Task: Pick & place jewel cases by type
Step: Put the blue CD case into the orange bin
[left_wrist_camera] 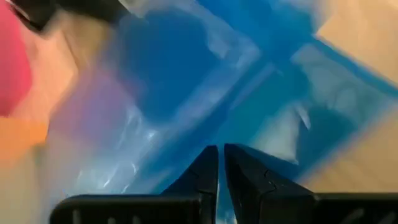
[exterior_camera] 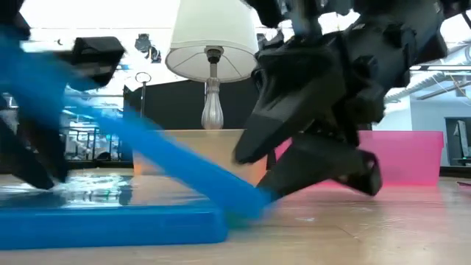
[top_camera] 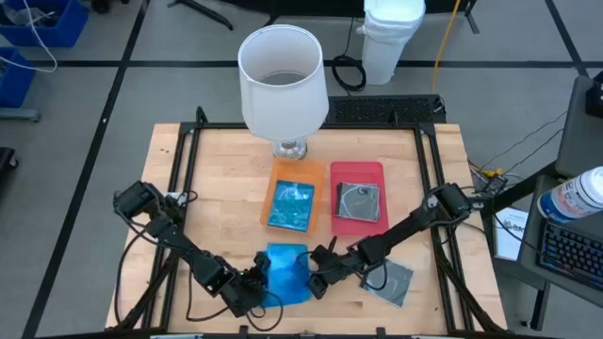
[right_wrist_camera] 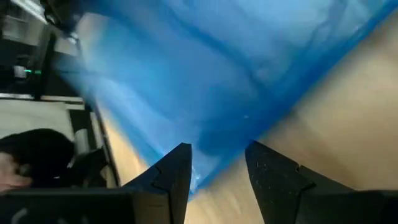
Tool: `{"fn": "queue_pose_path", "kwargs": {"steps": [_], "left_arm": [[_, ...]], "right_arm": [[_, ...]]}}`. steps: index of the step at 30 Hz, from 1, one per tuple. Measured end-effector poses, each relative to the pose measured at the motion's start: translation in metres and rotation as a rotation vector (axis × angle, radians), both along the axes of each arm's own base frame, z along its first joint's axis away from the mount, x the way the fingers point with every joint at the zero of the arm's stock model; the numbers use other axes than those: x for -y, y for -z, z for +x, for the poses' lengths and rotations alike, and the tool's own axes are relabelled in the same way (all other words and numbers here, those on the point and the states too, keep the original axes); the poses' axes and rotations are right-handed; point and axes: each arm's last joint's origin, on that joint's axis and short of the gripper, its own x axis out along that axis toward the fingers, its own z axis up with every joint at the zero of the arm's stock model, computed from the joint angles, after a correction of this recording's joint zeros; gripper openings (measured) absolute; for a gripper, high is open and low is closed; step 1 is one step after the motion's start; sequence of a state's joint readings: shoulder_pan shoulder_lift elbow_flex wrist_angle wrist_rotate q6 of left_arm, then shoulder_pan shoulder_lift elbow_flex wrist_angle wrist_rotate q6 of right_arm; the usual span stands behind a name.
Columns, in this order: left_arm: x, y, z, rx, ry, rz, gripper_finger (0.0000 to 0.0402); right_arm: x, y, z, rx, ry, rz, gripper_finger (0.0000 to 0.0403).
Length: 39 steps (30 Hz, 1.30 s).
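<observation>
Two translucent blue jewel cases [top_camera: 287,273] sit near the table's near edge. In the low view one blue case [exterior_camera: 110,221] lies flat on the wood. The other blue case [exterior_camera: 169,158] slants up toward the table's left, with its lower right edge down by the flat one. My left gripper [top_camera: 252,285] is at its raised left side, shut on it. My right gripper [top_camera: 318,275] is open, and its fingers [right_wrist_camera: 180,171] stand on either side of the low right edge [right_wrist_camera: 217,152]. A clear grey case [top_camera: 391,281] lies flat to the right. My left gripper pinches the tilted blue case between its two fingers [left_wrist_camera: 208,177] at its left edge [left_wrist_camera: 221,158], coming in low from the table's left. That side is raised and the opposite edge [exterior_camera: 254,202] stays down. My right gripper may touch the low edge; I cannot tell.
An orange tray [top_camera: 280,174] holds a blue case [top_camera: 292,205], and a red tray [top_camera: 358,174] beside it holds a clear case with a silvery disc [top_camera: 358,202]. A white-shaded lamp [top_camera: 283,80] stands behind the trays. Black rails [top_camera: 184,179] frame the tabletop.
</observation>
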<state>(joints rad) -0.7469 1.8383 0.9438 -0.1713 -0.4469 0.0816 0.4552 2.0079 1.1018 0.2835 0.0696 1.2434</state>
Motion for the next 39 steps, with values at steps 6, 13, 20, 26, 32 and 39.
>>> {"fn": "queue_pose_path", "kwargs": {"steps": [6,13,20,26,32,39], "left_arm": [[-0.002,0.0,0.003,-0.001,-0.012,-0.02,0.004],[-0.003,0.003,0.001,-0.027,-0.017,-0.002,0.004],[0.009,-0.006,-0.017,-0.025,0.036,0.035,0.004],[0.027,-0.038,-0.026,0.11,0.086,0.008,0.004],[0.024,-0.042,-0.015,0.159,0.07,-0.004,0.004],[0.005,-0.01,0.005,0.068,0.005,-0.04,0.004]], "right_arm": [[0.002,0.002,0.0,-0.017,0.008,-0.015,0.0141],[0.002,0.002,-0.001,-0.021,0.006,-0.013,0.0141],[0.001,0.002,-0.001,-0.033,-0.011,0.005,0.0141],[0.001,0.002,-0.002,-0.036,-0.008,0.007,0.0141],[0.001,0.001,-0.001,-0.029,-0.01,0.005,0.0141],[0.001,0.001,-0.001,-0.024,-0.015,0.001,0.0141]]}}
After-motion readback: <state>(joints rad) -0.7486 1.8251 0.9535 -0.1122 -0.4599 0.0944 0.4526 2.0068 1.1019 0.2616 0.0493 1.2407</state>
